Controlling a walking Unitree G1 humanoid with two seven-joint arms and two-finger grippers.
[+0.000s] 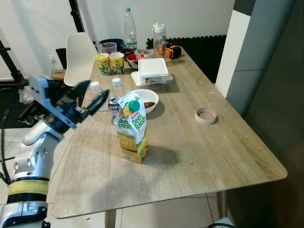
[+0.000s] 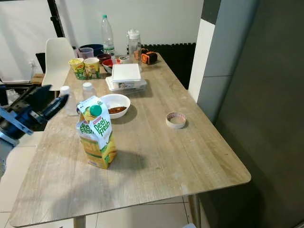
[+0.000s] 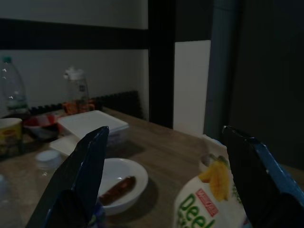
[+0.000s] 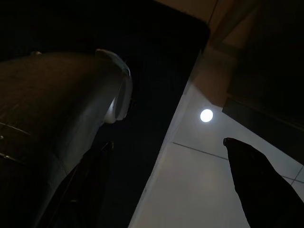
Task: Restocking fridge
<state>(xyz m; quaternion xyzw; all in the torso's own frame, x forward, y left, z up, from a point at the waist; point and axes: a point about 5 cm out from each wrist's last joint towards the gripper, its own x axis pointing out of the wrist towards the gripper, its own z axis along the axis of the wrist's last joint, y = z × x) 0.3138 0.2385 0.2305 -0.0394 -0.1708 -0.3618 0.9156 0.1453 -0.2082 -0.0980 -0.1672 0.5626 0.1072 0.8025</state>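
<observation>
A long, light wooden bench (image 1: 199, 152) stands beside a dark grey wall. Near its front, a yellow and green juice carton with a green cap (image 1: 132, 128) stands upright. Just behind it sits a white bowl of brown food (image 1: 147, 99). The left gripper (image 1: 93, 95) hovers left of the carton, fingers apart. The right gripper (image 4: 166, 185) hangs in shade, fingers apart.

Home dining room: food-laden wooden table (image 1: 199, 152), chair (image 1: 78, 57).
</observation>
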